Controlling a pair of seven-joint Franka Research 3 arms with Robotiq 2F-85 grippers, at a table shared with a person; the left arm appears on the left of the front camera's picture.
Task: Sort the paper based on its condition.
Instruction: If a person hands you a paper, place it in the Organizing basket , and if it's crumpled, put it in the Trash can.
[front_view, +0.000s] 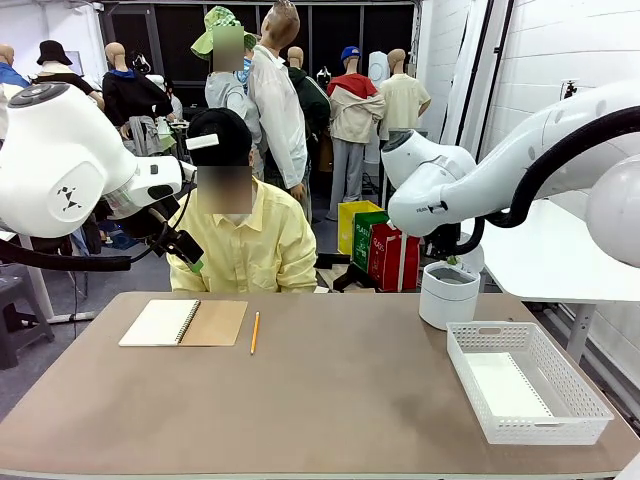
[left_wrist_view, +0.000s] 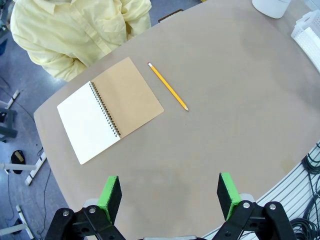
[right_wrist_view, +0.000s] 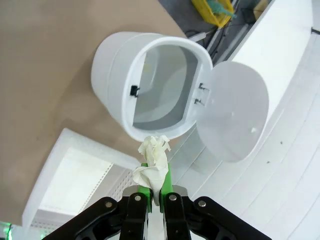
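2 sorting spots at the table's right: white bin (right_wrist_view: 150, 90) with lid (right_wrist_view: 232, 107) swung open, and white basket (front_view: 527, 380) just at its 5 o'clock in the front view, with what looks like a flat sheet lying inside. Crumpled paper (right_wrist_view: 152, 162) pinched in the right gripper (right_wrist_view: 156, 187), pads nearly touching, wad sticking out past the tips and hanging just above the bin's near rim. Step in hand, judging by the crushed state of the wad: drop into the bin, not the basket. Best done by nudging further toward the centre of the opening first, since the wad sits over the rim at the opening's 6 o'clock in the right wrist view and could glance off onto the table or into the basket. Open fully and cleanly so the light paper does not cling to a pad; keep clear of the raised lid at 3 o'clock. Left gripper (left_wrist_view: 170, 192) held high over the table, jaws spread wide, empty. Below it, notebook (left_wrist_view: 110, 107) lying open, pencil (left_wrist_view: 168, 86) just at its 3 o'clock, neither touched. Person in yellow shirt (front_view: 245, 245) seated at the far edge.
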